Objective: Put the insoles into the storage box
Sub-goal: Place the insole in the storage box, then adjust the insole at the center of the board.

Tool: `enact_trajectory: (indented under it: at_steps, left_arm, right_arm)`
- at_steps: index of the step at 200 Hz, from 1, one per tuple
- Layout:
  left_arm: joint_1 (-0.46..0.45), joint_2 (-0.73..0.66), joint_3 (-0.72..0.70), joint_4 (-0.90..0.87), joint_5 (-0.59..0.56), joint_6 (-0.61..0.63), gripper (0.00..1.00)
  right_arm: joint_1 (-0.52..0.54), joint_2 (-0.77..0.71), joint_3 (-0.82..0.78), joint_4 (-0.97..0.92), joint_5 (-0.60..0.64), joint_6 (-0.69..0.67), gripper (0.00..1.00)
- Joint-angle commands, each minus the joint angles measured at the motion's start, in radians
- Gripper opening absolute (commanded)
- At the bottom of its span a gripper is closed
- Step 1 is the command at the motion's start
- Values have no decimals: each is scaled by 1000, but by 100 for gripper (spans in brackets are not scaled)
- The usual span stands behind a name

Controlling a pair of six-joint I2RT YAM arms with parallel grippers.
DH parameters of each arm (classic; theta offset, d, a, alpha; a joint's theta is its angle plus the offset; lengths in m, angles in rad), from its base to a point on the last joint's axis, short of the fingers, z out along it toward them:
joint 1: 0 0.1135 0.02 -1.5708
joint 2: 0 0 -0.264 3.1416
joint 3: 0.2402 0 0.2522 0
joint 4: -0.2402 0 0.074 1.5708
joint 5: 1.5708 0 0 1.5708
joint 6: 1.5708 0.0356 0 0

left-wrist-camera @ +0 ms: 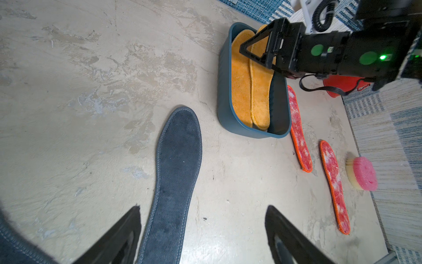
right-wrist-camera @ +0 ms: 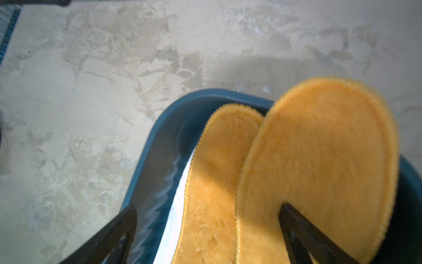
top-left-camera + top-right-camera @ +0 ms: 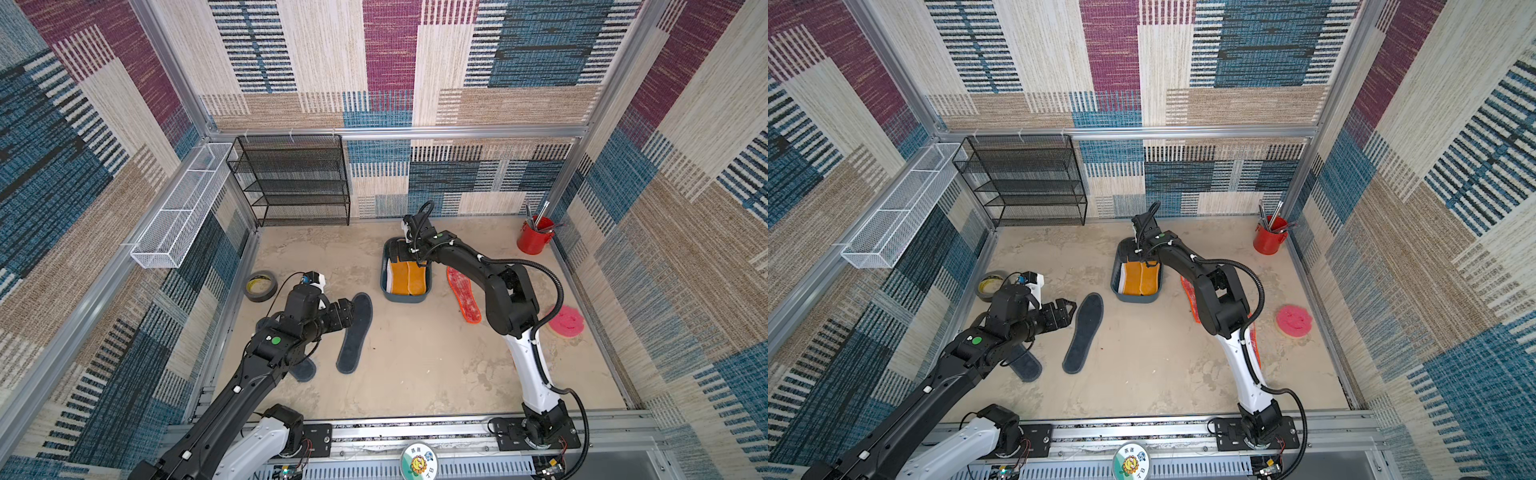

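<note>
The teal storage box holds two orange insoles side by side on a white insole. My right gripper hangs open over the box's far end, nothing between its fingers. One dark grey insole lies flat on the floor. My left gripper is open high up beside its far half. A second grey insole is partly under the left arm. Two red-white insoles lie right of the box.
A pink round sponge sits at the right. A red cup of tools stands in the back right corner. A tape roll lies at the left, a black mesh rack stands at the back, and a white wire basket hangs on the left wall.
</note>
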State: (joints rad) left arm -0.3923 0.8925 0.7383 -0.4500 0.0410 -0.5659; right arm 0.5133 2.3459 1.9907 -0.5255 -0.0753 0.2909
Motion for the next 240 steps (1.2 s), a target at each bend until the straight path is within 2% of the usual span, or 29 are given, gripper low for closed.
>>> enact_trajectory:
  at_steps: [1,48,79,113,138,172,190,217,240]
  left_arm:
    - [5,-6,-5,24,10,-5,86]
    - [10,0,-10,31,18,-7,86]
    - [15,5,-10,22,15,-9,86]
    - [29,7,-8,-22,-2,-19,86]
    - [68,-7,-10,-81,-4,-45,86]
    - [181,-67,-34,-212,-14,-107,86]
    - [282,-91,-79,-236,46,-145,85]
    - [411,-97,-169,-196,171,-189,84]
    - [429,-54,-212,-80,251,-214,81]
  right_arm:
    - [1,20,3,0,15,22,98]
    - [2,16,-21,15,13,40,98]
    - [4,-30,25,8,4,32,98]
    - [6,-112,99,-16,2,19,98]
    - [10,-199,72,4,-3,14,98]
    - [10,-364,-122,93,-34,11,98]
    - [10,-455,-270,157,-57,20,98]
    - [8,-579,-482,230,-68,30,98]
    - [4,-665,-620,275,-90,36,98]
